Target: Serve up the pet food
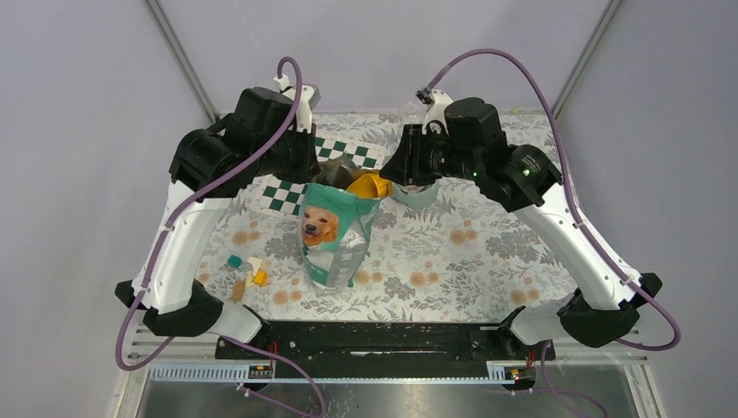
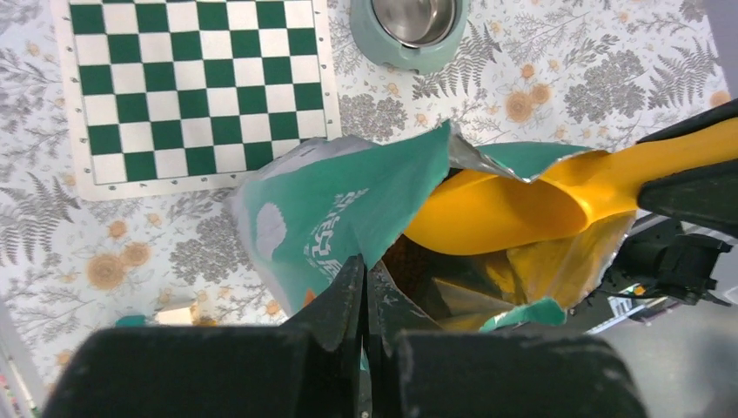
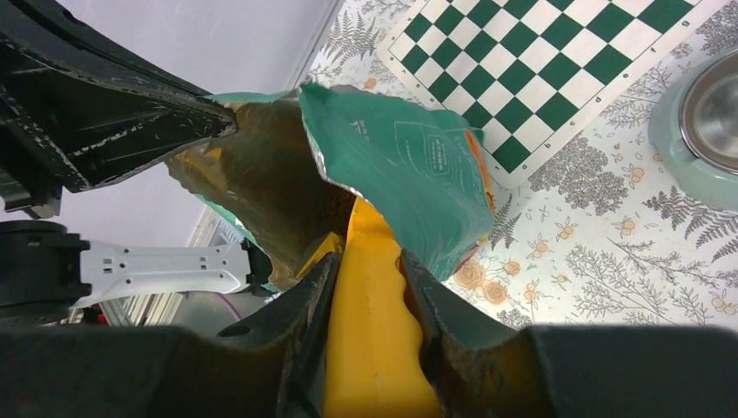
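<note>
The teal-green bag (image 1: 338,233) with a dog picture is held up off the table, its top torn open. My left gripper (image 2: 365,264) is shut on the left side of the bag's rim (image 2: 348,205). My right gripper (image 3: 367,258) is shut on the handle of the orange scoop (image 3: 374,348), whose head (image 2: 500,207) reaches into the bag's mouth. The pet food is mostly hidden; only a dark brown patch (image 2: 400,259) shows deep inside. A teal bowl (image 2: 416,30) with a steel inset sits beyond the bag, and no kibble shows in what I see of it.
A green-and-white chessboard mat (image 2: 196,87) lies at the back left on the floral tablecloth. Small coloured blocks (image 1: 246,273) lie at the front left. Both arms crowd over the bag's top, with the bowl (image 1: 416,197) just under the right wrist.
</note>
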Tool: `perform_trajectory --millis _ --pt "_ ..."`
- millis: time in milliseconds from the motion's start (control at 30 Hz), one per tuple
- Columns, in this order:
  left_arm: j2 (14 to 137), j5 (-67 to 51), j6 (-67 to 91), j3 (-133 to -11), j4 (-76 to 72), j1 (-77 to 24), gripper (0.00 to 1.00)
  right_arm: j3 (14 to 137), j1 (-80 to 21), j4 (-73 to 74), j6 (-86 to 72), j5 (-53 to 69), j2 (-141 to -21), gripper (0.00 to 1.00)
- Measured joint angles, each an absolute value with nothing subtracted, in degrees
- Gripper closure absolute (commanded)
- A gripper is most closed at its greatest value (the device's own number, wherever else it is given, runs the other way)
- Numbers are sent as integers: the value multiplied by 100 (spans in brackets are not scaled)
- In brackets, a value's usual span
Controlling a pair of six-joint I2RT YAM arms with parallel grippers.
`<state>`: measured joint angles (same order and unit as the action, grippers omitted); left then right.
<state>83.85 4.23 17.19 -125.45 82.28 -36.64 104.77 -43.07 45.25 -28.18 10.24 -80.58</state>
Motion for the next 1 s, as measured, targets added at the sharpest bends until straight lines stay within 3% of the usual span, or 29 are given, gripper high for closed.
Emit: perform_trajectory --millis 300,733,1000 --pt "8285 121 2274 -11404 6729 -4121 100 9358 -4012 4246 -2519 650 -7465 100" --pt "9275 -183 2755 -11559 5841 -4563 100 8103 -3642 4023 -2215 443 -7317 100" --pt "9306 -478 2727 -11406 5649 -4565 100 7295 -3529 2987 -2491 1103 -7395 100"
